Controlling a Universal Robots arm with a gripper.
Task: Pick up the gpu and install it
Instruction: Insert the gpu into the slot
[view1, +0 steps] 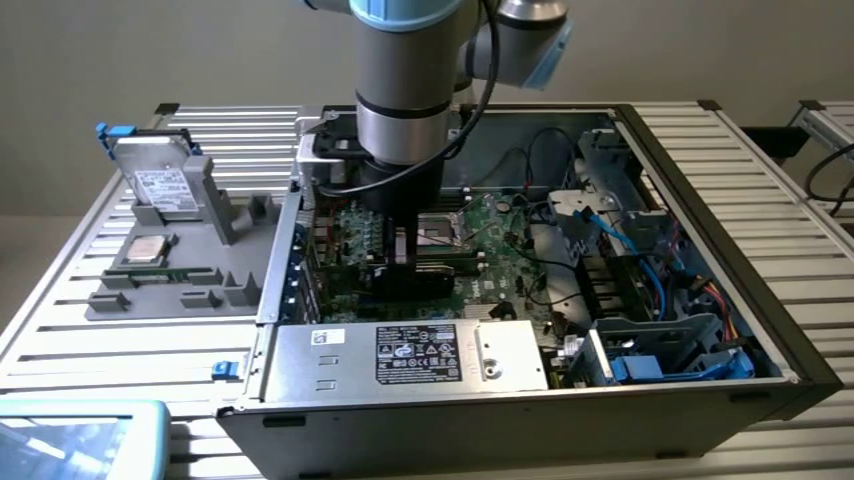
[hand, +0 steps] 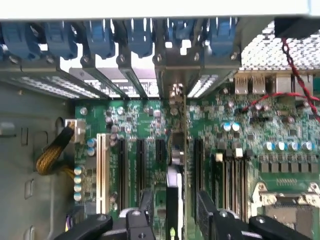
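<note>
**Green card standing in its slot, my pincer spread beside it**

Green circuit board is filling the floor of the open computer case (view1: 781, 370), and I am reaching down into it with my arm (view1: 407, 100), seen in the exterior view coming in from above. My pincer (hand: 175, 215) is hovering low over the motherboard (hand: 240, 150), and its two black fingers (hand: 207, 207) are standing apart, one on each side of the gpu (hand: 176, 165). I am not gripping anything; there is a gap showing between each finger and the card.

The gpu is standing on edge among the row of black expansion slots, seen edge-on in the wrist view, with its narrow silver bracket (hand: 175, 92) lining up with the rear wall of the case, under the row of blue slot latches (hand: 137, 35). It is looking seated in its slot, though I cannot tell how fully.

A white slot (hand: 104, 170) is sitting a few rows away from the card, and a braided yellow cable (hand: 52, 155) is curling near the case wall beyond it.

In the exterior view, the case is resting on a slatted metal worktop (view1: 747, 130). Toward the exterior view's left, a grey holder tray (view1: 200, 290) is carrying a silver hard drive (view1: 160, 185) standing upright and a processor chip (view1: 147, 250) lying flat.
</note>
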